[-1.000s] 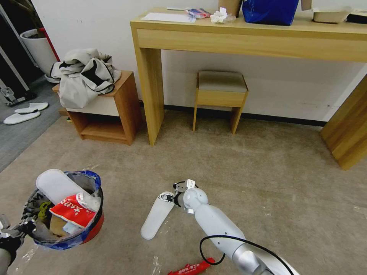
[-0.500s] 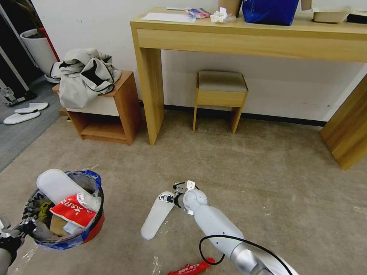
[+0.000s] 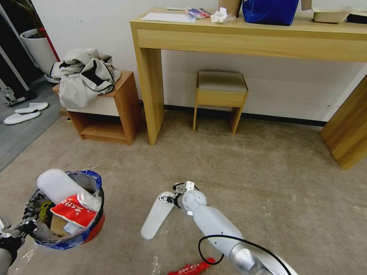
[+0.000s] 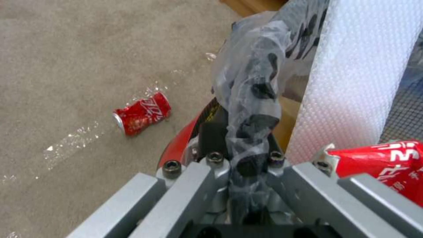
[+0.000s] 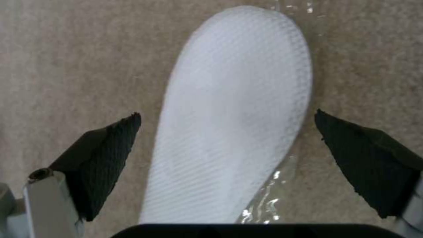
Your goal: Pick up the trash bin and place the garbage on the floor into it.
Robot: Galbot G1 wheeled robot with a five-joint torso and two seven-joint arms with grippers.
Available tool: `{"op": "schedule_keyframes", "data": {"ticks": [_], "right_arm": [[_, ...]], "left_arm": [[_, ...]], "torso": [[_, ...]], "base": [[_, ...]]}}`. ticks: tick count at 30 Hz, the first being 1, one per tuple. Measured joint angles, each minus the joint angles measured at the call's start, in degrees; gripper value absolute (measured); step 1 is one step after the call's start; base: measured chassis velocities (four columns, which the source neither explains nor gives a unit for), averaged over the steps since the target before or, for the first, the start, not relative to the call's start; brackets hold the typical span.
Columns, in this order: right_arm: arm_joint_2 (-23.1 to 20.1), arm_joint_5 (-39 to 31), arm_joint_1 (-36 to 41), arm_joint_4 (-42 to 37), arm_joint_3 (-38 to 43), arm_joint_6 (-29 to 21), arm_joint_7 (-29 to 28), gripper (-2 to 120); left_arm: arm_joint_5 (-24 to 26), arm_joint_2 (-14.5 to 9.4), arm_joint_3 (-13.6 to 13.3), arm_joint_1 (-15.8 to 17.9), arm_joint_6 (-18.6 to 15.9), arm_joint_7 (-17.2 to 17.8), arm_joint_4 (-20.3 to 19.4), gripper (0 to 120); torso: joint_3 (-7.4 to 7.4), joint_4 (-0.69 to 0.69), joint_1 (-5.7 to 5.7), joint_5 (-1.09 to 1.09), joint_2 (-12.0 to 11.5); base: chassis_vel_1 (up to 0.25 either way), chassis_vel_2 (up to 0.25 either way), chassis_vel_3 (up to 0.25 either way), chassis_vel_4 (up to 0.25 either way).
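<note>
The red trash bin [image 3: 91,231], lined with a clear bag, hangs at lower left. My left gripper [image 3: 22,228] is shut on its rim [image 4: 207,115]. Inside it lie a white slipper [image 3: 57,186], a red wrapper [image 3: 73,211] and other litter. A second white slipper [image 3: 155,218] lies flat on the carpet floor [image 3: 237,168]. My right gripper [image 3: 167,198] is low over one end of it and open, with its fingers [image 5: 103,155] on either side of the slipper [image 5: 233,125]. A red can [image 4: 142,113] lies on the carpet beside the bin. A red wrapper [image 3: 191,268] lies near my base.
A wooden desk [image 3: 244,38] stands against the wall with a small stool [image 3: 220,95] under it. A low side table [image 3: 111,110] piled with clothes is at the left. Two white slippers [image 3: 25,112] lie on grey flooring, far left. The carpet to the right is open.
The right arm has shifted very slightly over the slipper. The bin and left gripper have held still.
</note>
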State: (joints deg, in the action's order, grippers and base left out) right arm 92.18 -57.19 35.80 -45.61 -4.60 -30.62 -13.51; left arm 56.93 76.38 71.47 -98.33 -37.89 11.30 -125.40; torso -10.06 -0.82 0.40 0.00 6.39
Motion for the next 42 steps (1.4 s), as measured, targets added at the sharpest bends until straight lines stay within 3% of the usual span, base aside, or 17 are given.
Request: {"op": "schedule_keyframes", "data": {"ticks": [42], "right_arm": [[0.0, 3.5, -0.3, 3.1, -0.6, 0.8, 3.9, 100]], "left_arm": [[0.1, 0.1, 0.0, -0.1, 0.0, 0.2, -0.4, 0]], "torso": [[0.00, 0.00, 0.00, 0.00, 0.0]], "base": [[0.000, 0.000, 0.000, 0.000]]}}
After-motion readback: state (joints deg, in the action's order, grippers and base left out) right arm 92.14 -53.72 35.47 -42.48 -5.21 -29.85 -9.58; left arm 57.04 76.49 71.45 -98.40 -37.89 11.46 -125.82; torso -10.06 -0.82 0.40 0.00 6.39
